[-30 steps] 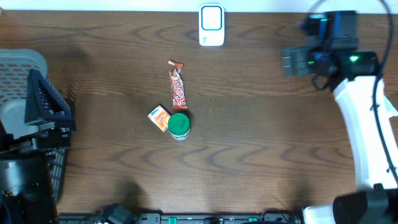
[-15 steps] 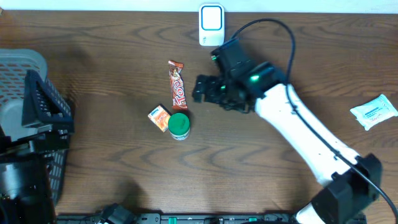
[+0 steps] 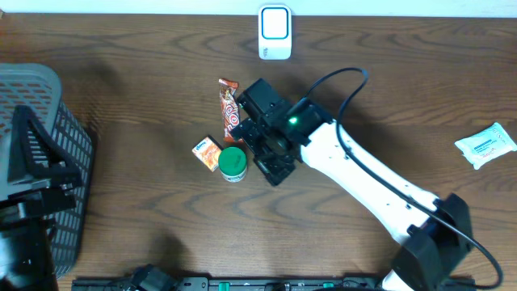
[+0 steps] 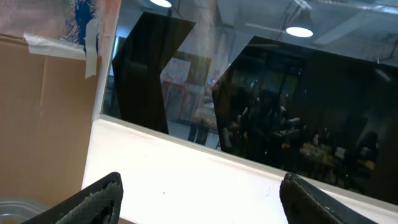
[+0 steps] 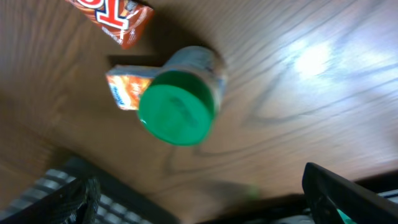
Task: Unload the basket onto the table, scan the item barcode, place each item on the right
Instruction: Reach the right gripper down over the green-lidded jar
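Three items lie mid-table: a green-lidded jar (image 3: 233, 163) (image 5: 177, 107), a small orange pack (image 3: 207, 153) (image 5: 124, 87) touching it, and a red candy bar (image 3: 230, 111) (image 5: 118, 18). A white scanner (image 3: 275, 32) stands at the back edge. My right gripper (image 3: 260, 137) (image 5: 205, 202) hovers just right of the jar, open, with nothing between its fingers. My left gripper (image 4: 199, 202) is open and empty, tilted up toward a wall and window. Its arm (image 3: 40, 174) sits over the basket at the far left.
A grey basket (image 3: 40, 89) fills the left edge. A white packet (image 3: 485, 145) lies at the far right. The right arm's white link (image 3: 363, 182) crosses the table from the front right. A dark ribbed strip (image 5: 93, 193) shows below the jar in the right wrist view.
The right arm swung from the back right corner to the centre and came down beside the jar, uncovering the white packet. Both grippers stayed open. The left arm shifted slightly.
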